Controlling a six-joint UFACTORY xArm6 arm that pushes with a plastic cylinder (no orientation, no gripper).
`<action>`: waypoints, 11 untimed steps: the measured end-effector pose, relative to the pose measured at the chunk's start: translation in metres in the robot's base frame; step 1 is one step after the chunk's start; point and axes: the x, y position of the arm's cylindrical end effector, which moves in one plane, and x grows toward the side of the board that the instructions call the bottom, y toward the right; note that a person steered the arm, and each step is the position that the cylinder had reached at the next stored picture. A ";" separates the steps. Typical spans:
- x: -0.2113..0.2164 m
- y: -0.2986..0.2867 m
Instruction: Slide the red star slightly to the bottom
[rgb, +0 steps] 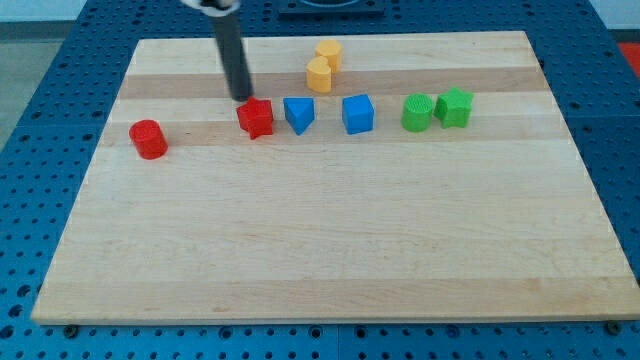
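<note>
The red star (256, 118) lies on the wooden board (330, 250), left of centre in the upper part of the view. My tip (242, 97) is just above the star's upper left edge, touching or nearly touching it. The dark rod rises from there to the view's top.
A red cylinder (148, 139) lies at the left. A blue triangular block (298, 114) sits right beside the star, then a blue cube (358, 114). Two yellow blocks (322, 66) lie above them. Two green blocks (437, 110) lie at the right.
</note>
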 end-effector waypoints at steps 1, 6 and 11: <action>-0.001 0.019; 0.042 0.003; 0.067 0.010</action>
